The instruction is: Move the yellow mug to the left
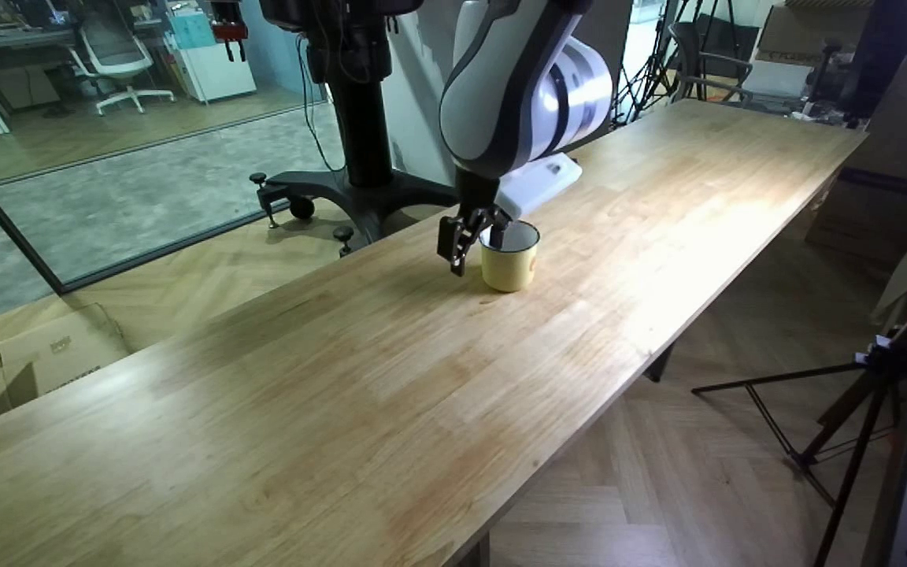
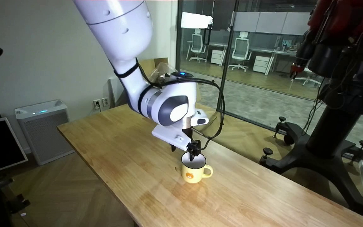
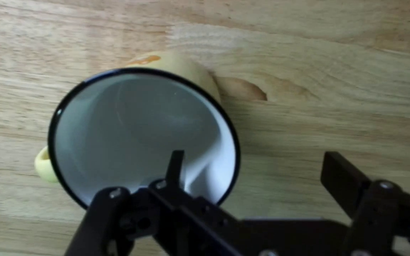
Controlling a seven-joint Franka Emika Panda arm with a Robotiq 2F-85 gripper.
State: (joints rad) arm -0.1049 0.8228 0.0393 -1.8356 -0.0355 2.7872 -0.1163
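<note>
The pincer [image 3: 253, 156] is spread, one jaw inside the mug [image 3: 137, 124] beneath it, the other above the tabletop [image 3: 308, 121].

mug [image 2: 196, 170] smooth and glossy; table [image 1: 390, 409] of smooth wood with a sheen; claw [image 3: 255, 156] matt; arm [image 2: 134, 87] glossy.

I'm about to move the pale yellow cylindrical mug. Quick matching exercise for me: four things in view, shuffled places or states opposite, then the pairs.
1. Pale yellow cylindrical mug
2. Black two-fingered gripper
3. Long pale wooden table
4. White box-shaped appliance

A. Open, jaws apart
B. Blue light on top
C. Upright on the table
D. Bearing the mug

Pairs: 1-C; 2-A; 3-D; 4-B
</note>
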